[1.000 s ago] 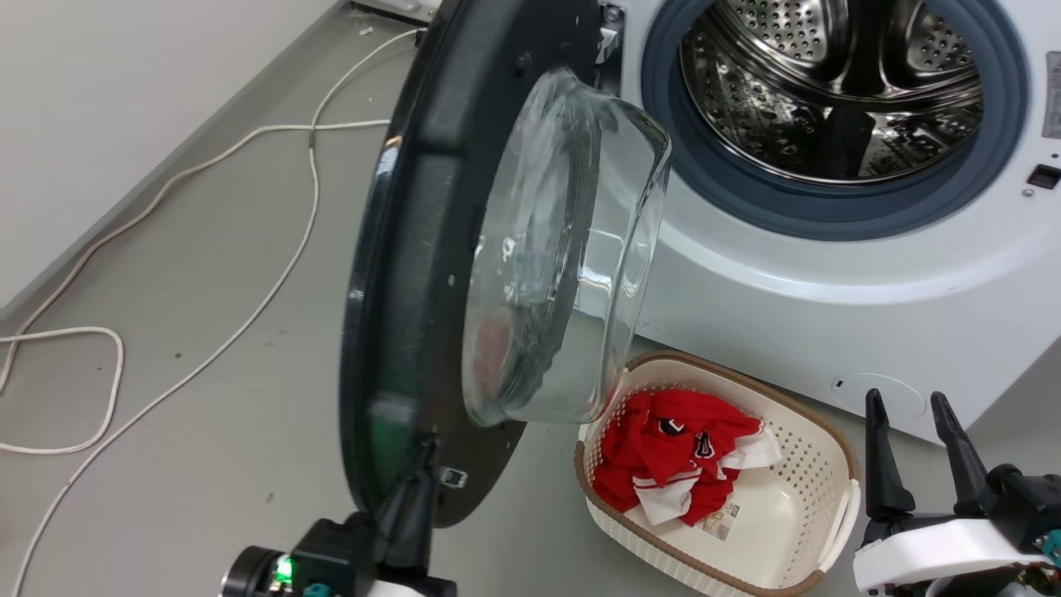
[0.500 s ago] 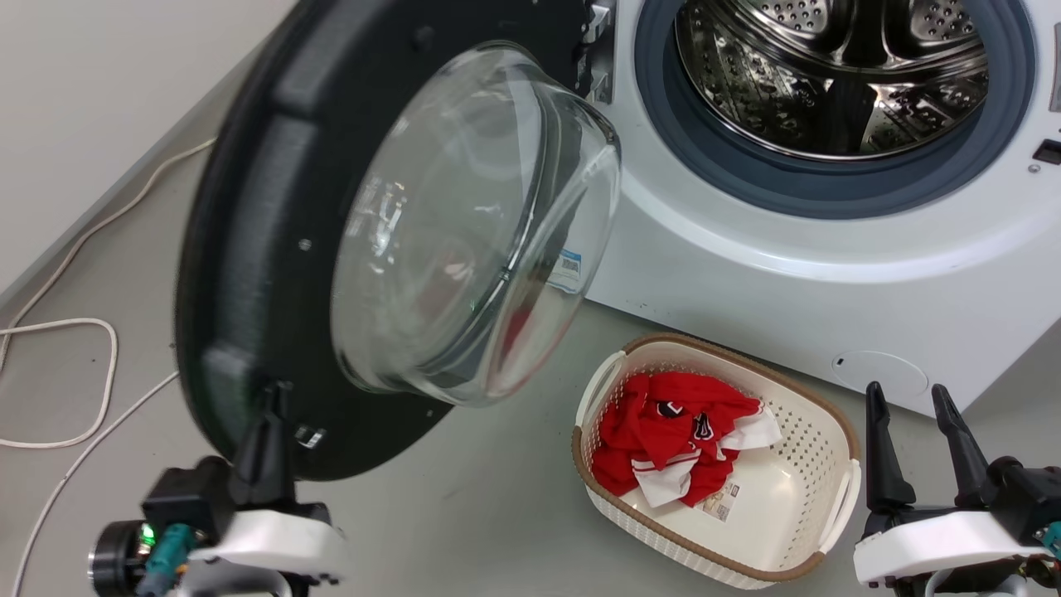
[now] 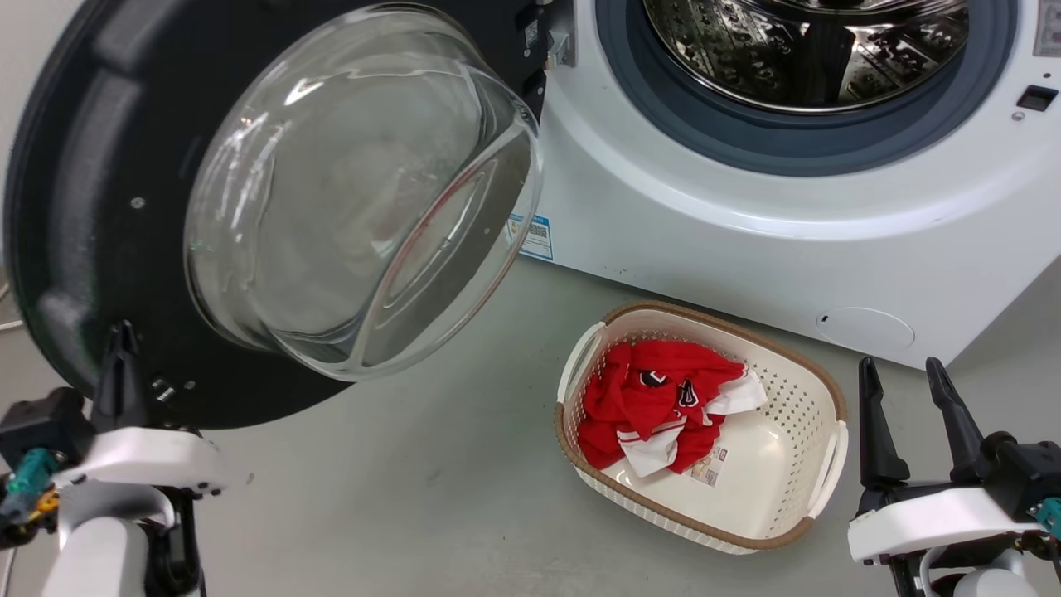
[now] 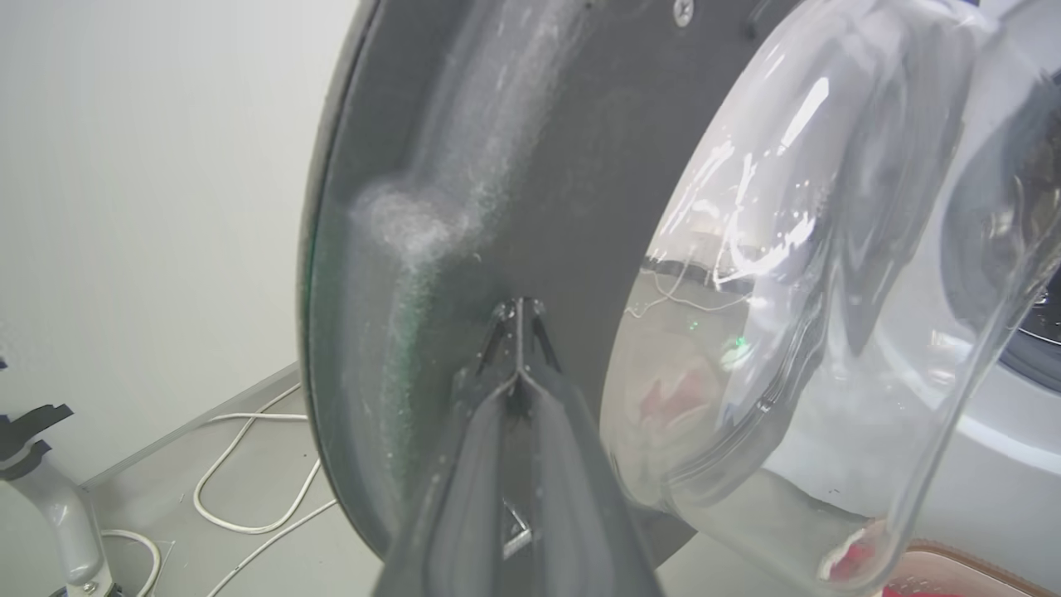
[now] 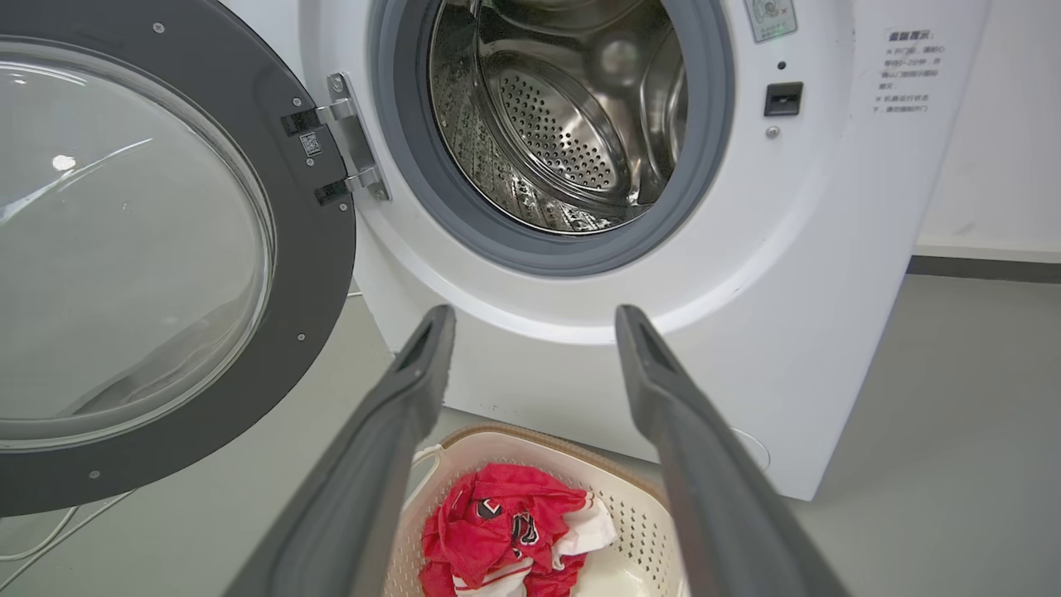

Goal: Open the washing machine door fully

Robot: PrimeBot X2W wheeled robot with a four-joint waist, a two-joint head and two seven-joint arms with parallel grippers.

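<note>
Washing machine door (image 3: pixel 75 207) stands wide open, left of the drum (image 5: pixel 564 124).
Left gripper (image 4: pixel 518 377), fingers pressed together, has its tips at the door's black inner face near the lower rim, beside the glass bowl (image 3: pixel 356 182). Right gripper (image 5: pixel 535 319), fingers spread and empty, hovers near the basket (image 3: pixel 833 448) of red clothes (image 3: pixel 646 398) before the white machine (image 3: pixel 746 224).

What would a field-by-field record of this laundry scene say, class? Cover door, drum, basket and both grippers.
door: washing machine door swung wide open on its hinge, glass bowl bulging outward
drum: steel drum exposed, no laundry visible inside
basket: on the floor, holding red and white clothing
left gripper: shut, tips against the door's inner face
right gripper: open, holding nothing, beside the basket
</note>
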